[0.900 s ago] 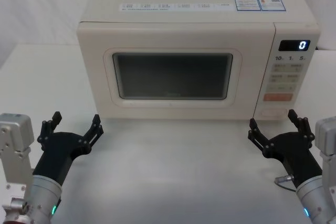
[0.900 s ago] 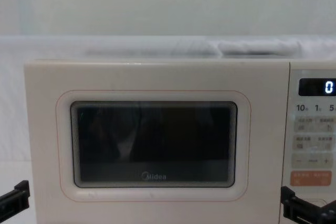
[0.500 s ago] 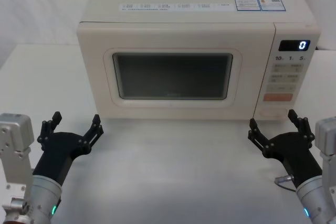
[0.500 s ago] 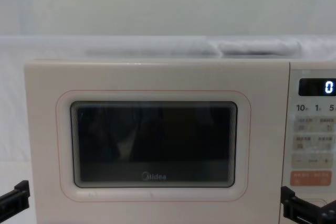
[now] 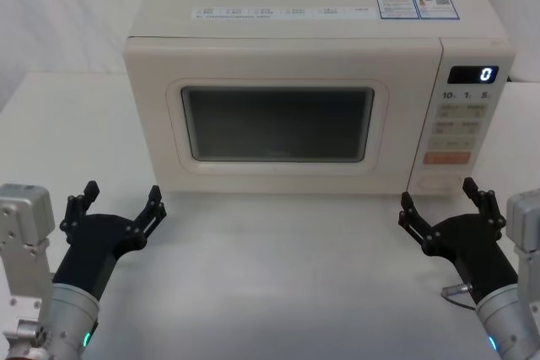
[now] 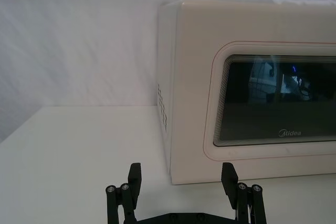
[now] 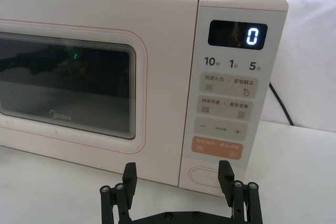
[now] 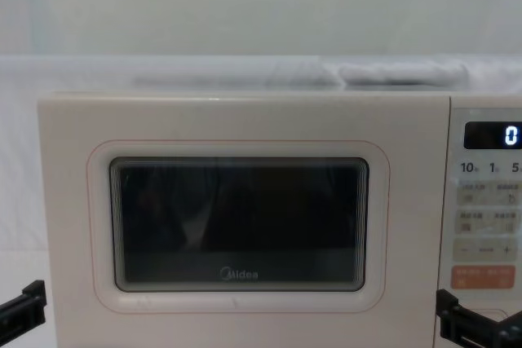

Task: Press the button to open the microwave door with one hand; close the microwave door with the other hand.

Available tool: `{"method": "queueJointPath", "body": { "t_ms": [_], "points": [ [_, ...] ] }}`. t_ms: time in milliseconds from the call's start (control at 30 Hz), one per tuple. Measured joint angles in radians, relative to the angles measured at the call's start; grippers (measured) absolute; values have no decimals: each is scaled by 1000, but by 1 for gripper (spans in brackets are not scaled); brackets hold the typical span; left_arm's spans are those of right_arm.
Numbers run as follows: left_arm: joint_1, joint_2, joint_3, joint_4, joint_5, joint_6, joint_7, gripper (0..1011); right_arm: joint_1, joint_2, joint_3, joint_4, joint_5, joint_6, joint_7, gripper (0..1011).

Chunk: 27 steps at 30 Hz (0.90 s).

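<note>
Left pincer (image 5: pixel 117 205): matte black plastic, blocky ridged fingers (image 6: pixel 135 177) on linked bars with small silver pivot screws. Black tapered palm body joins a silver cylindrical wrist carrying a glowing green light and a dark red part at the base. A silver-grey boxy bracket with screw holes sits beside it.

Right pincer (image 5: pixel 445 203): same black build, silver wrist, bluish-green light, grey bracket. A thin grey cable loops out beside the wrist.

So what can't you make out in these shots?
- Inside the microwave: the microwave door is shut, and its dark window shows just reflections in every view.
- The button: in the chest view, cut off by the bottom edge behind the right gripper.
- Small key text: too small in the head view.
</note>
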<state>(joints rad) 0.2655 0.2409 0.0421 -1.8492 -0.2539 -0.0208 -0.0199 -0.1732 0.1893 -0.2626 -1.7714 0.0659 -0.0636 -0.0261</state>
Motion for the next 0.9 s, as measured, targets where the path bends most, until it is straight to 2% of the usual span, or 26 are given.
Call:
{"method": "queueJointPath", "body": {
  "t_ms": [900],
  "points": [
    [0,0,0,0,0,0,0,1001,0,0,0,0,0,0,0,1002]
  ]
}}
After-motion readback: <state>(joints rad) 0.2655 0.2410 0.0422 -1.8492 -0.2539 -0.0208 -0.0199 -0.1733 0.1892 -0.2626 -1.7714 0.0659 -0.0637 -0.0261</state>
